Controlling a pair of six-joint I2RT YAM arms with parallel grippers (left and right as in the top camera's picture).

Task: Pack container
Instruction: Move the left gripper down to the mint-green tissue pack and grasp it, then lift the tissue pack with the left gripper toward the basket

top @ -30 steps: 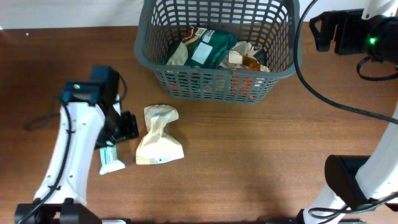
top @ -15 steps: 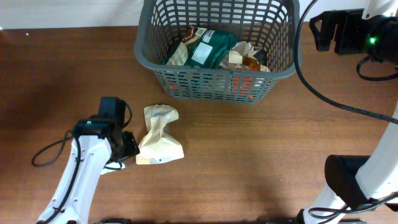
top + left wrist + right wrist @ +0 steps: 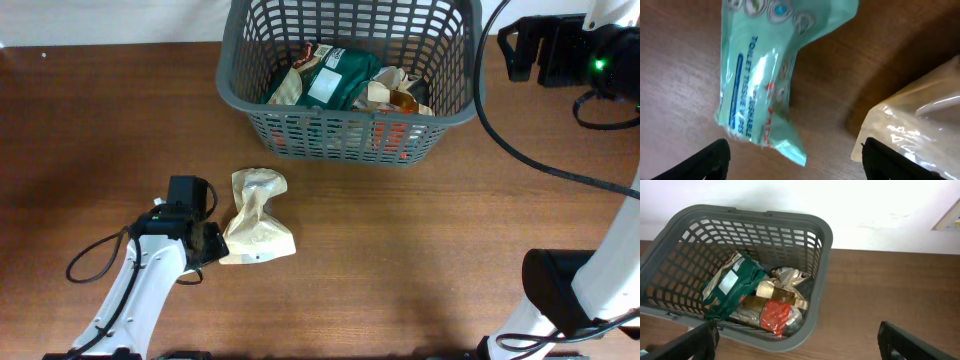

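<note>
Wooden table, packing part done: several packets in the container, two not yet in.

At the left, the left gripper hangs low over the tabletop with its jaws spread wide and nothing between them. Just ahead of it lies a mint-green packet printed "TOILET TISSUE"; the line beneath it is creased and only partly legible. Just beside that is a crumpled beige packet with no readable print. Both seem to be what is left to pack. Further right, at the far edge of the table, stands the container. It already holds a dark green packet with a white label too small to read, a red packet and some tan wrappers. At the far right, the right gripper hovers beyond the container, jaws fully wide and empty.
</note>
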